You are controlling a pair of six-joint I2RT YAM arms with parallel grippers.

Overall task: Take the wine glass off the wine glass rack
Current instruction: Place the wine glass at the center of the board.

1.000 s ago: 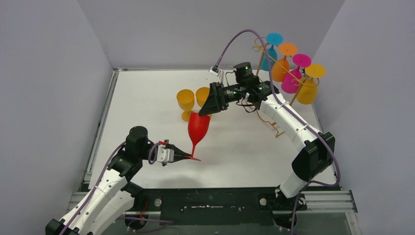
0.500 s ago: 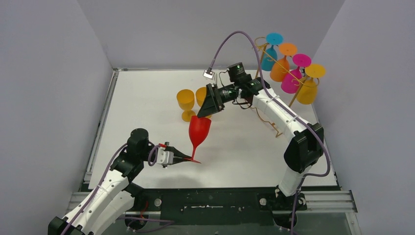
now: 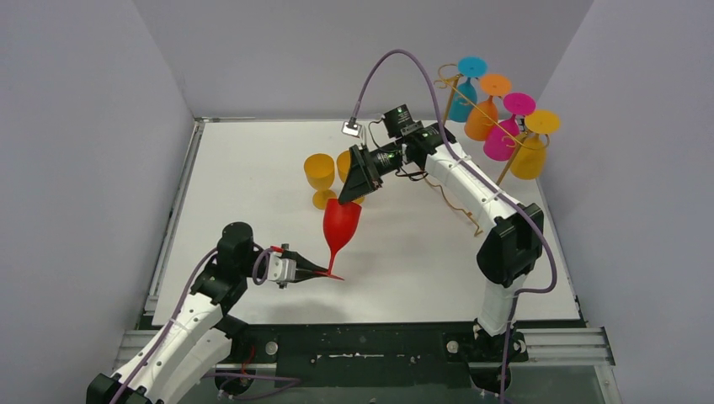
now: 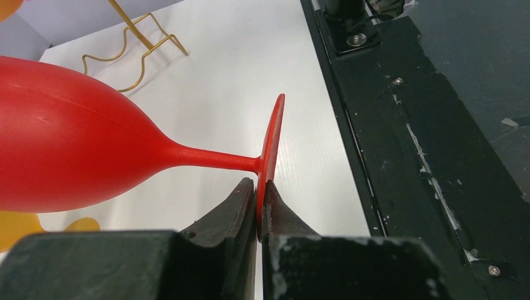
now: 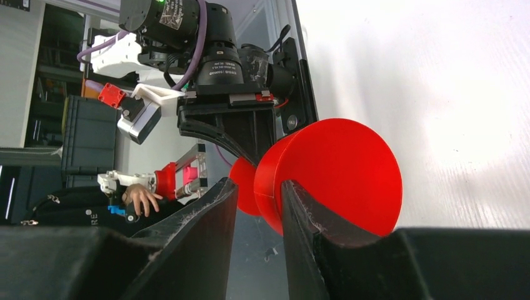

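Note:
The red wine glass (image 3: 341,220) leans over the table, off the gold wire wine glass rack (image 3: 466,99) at the back right. My left gripper (image 3: 324,271) is shut on the edge of its round foot (image 4: 270,144); in the left wrist view the gripper (image 4: 257,184) pinches the foot and the bowl (image 4: 62,137) points left. My right gripper (image 3: 347,198) is at the bowl's rim. In the right wrist view it (image 5: 259,187) is open, with the rim of the red bowl (image 5: 337,175) between its fingers.
Teal (image 3: 461,99), orange (image 3: 484,114), magenta (image 3: 503,135) and yellow (image 3: 530,150) glasses hang upside down on the rack. Two yellow glasses (image 3: 320,172) (image 3: 348,164) stand upright behind the red one. The rack's wire base (image 4: 134,44) lies on the white table.
My right arm has swung its elbow left and toward the back, while its gripper stays at the red glass's rim. The left gripper and the glass have barely moved.

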